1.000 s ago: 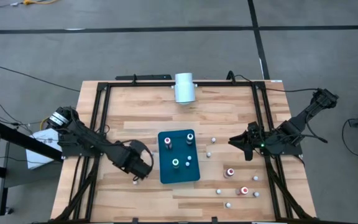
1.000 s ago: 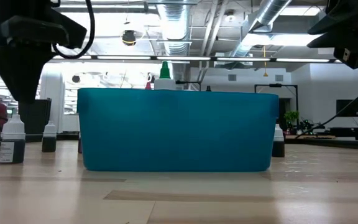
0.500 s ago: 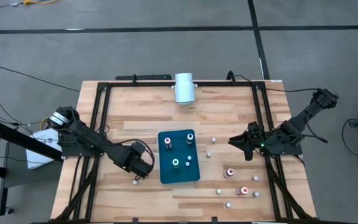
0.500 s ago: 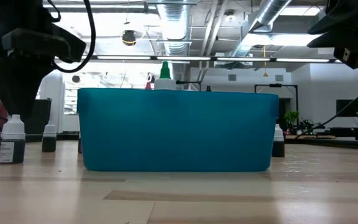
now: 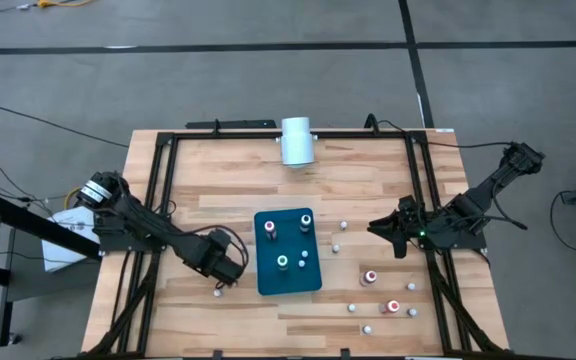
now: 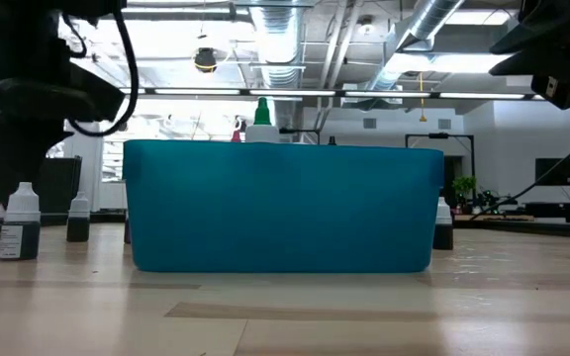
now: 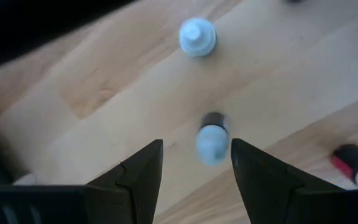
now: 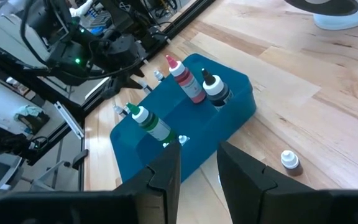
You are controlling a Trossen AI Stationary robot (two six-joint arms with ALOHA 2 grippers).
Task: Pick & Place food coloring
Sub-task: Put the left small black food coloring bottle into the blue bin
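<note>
food coloring bottle (image 7: 212, 140) upright, cap up

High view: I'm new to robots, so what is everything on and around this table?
Tray: one, teal, table centre.
Bottles in tray: five; red, dark, green and whitish tops.
Loose bottles: about eight, two red-topped, the rest whitish, right of the tray.
Left bottles: at least three, whitish, left of the tray.
Cylinder: one, white, far edge.
Frame: one, black, around the tabletop.
Left hand: dark, open, above the left bottles.
Right hand: dark, slightly open, empty, right side.
</note>
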